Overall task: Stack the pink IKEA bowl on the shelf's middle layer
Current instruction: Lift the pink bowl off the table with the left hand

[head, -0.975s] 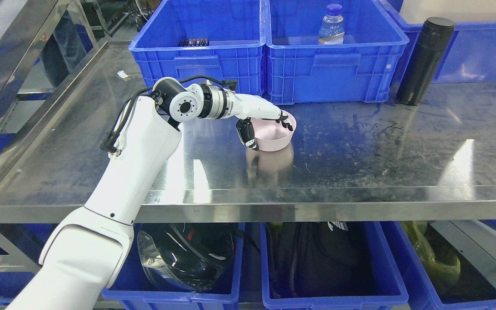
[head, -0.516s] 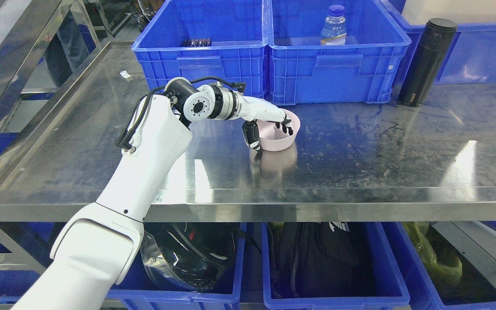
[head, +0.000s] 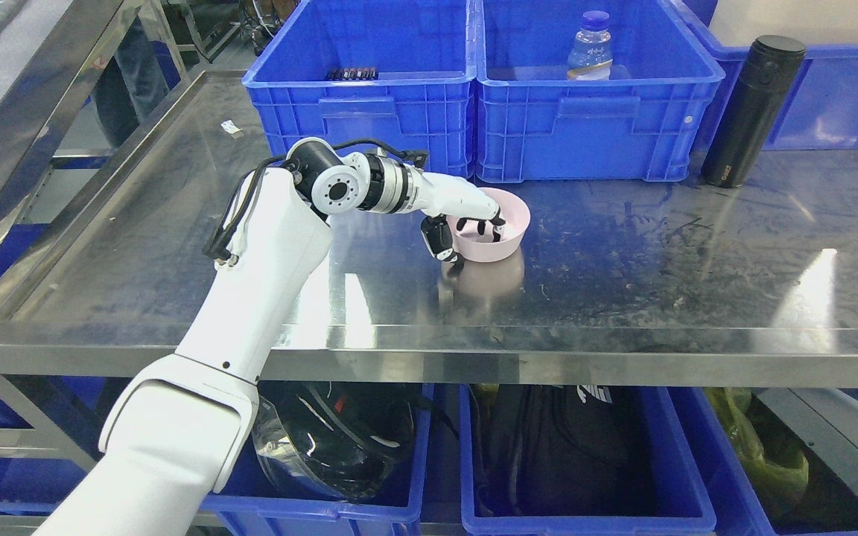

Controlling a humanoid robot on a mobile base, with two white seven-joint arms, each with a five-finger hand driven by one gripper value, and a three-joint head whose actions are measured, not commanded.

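Note:
The pink bowl [head: 502, 237] stands upright on the steel shelf surface [head: 623, 275], just in front of the two blue bins at the back. My left hand [head: 462, 234] reaches it from the left and is shut on its left rim: the dark fingers [head: 478, 222] hook inside the bowl and the thumb [head: 439, 242] presses on the outer wall. I cannot tell whether the bowl's base touches the shelf or hangs just above it; its reflection lies directly below. No other bowl shows. The right arm is out of view.
Two blue bins [head: 369, 112] [head: 593, 119] stand at the back, the right one holding a water bottle [head: 591, 56]. A black flask [head: 751, 112] stands at the back right. Blue bins with dark items [head: 563, 454] fill the layer below. A shelf post [head: 34, 112] slants at left.
The whole picture has shifted a little right and down, so the camera moved. My left hand keeps its hold on the bowl, which sits more level and lower than before.

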